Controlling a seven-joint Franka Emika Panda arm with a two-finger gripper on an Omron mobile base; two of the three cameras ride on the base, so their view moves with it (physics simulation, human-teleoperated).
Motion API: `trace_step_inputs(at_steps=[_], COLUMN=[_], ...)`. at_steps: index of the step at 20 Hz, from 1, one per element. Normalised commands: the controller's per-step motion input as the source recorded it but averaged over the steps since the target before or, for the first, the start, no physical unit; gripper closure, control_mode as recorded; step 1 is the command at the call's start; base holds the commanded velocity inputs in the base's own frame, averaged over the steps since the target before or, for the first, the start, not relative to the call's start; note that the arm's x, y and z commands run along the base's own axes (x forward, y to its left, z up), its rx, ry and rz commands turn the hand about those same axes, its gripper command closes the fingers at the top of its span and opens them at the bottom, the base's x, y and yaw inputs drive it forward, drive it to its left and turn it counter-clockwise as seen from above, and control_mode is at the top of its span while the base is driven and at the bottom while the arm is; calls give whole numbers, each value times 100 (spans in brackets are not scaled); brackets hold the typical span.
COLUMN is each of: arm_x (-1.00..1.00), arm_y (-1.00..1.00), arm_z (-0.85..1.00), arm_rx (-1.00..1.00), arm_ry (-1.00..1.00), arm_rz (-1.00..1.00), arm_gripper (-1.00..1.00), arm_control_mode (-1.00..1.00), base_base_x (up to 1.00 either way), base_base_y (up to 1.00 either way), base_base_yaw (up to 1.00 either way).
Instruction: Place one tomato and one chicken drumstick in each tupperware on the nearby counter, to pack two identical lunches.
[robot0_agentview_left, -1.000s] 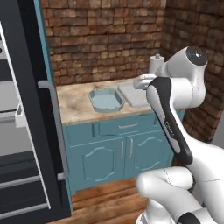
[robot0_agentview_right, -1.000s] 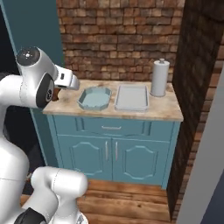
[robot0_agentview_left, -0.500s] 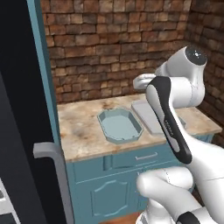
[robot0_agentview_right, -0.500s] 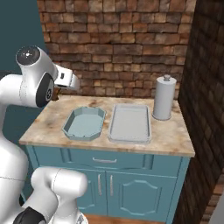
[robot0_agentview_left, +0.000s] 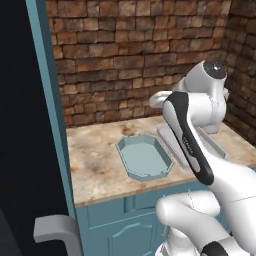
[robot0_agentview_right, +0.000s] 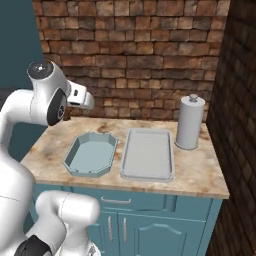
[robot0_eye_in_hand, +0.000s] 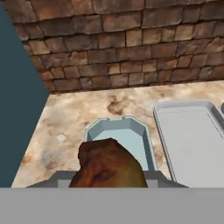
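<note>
My gripper (robot0_eye_in_hand: 109, 181) is shut on a brown chicken drumstick (robot0_eye_in_hand: 108, 164), which fills the bottom middle of the hand view. The hand (robot0_agentview_right: 82, 97) hovers high near the front left of the beige counter (robot0_agentview_right: 200, 170). Below and just ahead of it lies an empty pale blue-grey tupperware (robot0_eye_in_hand: 131, 131) with cut-off corners, also seen from both sides (robot0_agentview_left: 144, 157) (robot0_agentview_right: 90, 155). The tomato is out of view.
A flat grey rectangular tray (robot0_agentview_right: 147, 152) (robot0_eye_in_hand: 192, 140) lies right beside the tupperware, empty. A grey cylinder (robot0_agentview_right: 189, 122) stands at the counter's back right. A brick wall (robot0_agentview_right: 140, 55) closes the back, and a dark door with a grey handle (robot0_agentview_left: 57, 230) stands at the left.
The base has driven closer, so the counter and both containers loom larger and sit lower in both base views. The drumstick stays in the gripper.
</note>
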Motion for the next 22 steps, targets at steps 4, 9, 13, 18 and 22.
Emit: trace_step_inputs(at_steps=[4, 9, 13, 18, 22], arm_x=[14, 5, 22, 33, 37], arm_y=[0, 8, 19, 24, 12], arm_z=[-92, -91, -68, -59, -56], arm_rx=[0, -2, -1, 0, 0], arm_ry=[6, 10, 14, 17, 11], arm_rz=[0, 0, 0, 0, 0], arm_gripper=[100, 100, 100, 100, 100], arm_control_mode=[-100, -100, -100, -100, -100], base_base_x=[0, 0, 0, 0, 0], base_base_y=[0, 0, 0, 0, 0], base_base_yaw=[0, 0, 0, 0, 0])
